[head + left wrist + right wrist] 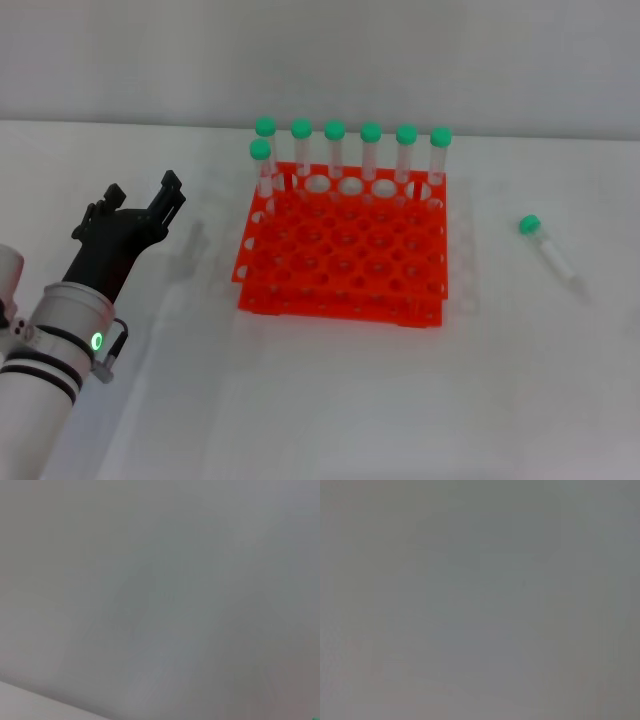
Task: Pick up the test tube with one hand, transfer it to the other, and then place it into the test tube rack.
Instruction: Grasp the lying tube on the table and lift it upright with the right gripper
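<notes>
Head view: the rack [342, 250] stands mid-table [320, 400], two-tiered, its grid of holes mostly unfilled; seven green-capped tubes [370, 150] stand upright along its far edge, six in the back row and one at the far-left corner just in front. The tube [548, 247] lies flat on the table well apart to the right of the rack, cap toward the far side, tapered tip toward the near side; its clear body is faint against the white surface. The left gripper [155, 205] is over the table to the left of the rack, apart from it, fingers pointing away from the robot and spread wide, gripping nothing; its white forearm with black rings and green light is cut off at the lower left corner. The right gripper lies outside this view. The right wrist view shows only a featureless grey field; the left one also shows the edge of a lighter surface at the lower left and a speck of green at the lower right corner.
</notes>
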Controlling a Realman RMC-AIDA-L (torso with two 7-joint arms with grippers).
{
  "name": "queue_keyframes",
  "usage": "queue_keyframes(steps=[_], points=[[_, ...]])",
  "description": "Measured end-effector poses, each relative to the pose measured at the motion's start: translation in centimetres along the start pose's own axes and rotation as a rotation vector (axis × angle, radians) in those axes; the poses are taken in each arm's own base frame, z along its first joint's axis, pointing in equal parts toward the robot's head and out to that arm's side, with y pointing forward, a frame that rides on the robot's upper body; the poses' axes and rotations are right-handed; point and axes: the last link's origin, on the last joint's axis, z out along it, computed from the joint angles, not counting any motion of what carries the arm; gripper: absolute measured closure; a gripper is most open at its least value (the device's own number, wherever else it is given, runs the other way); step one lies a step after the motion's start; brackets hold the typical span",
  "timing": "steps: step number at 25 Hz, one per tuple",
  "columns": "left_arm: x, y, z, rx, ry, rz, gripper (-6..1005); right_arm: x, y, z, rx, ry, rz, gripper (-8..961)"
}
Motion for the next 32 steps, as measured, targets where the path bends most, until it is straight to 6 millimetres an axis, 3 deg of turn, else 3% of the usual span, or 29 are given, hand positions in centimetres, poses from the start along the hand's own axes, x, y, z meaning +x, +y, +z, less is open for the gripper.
queue_keyframes(steps=[17, 26, 32], points=[[-0.6, -1.0, -1.9, 0.022, 0.002, -0.013, 137, 0.7, 1.0, 0.2, -0.065, 0.061, -0.049, 111], [-0.9, -2.1, -4.1, 0.057, 0.032, -0.032, 137, -1.8, 6.6, 1.8, -0.519, 0.097, -0.054, 112], [-1.0, -2.8, -5.0, 0.084, 0.042, -0.039, 137, -4.3, 10.7, 1.1, -0.995, 0.277, -0.084, 112]])
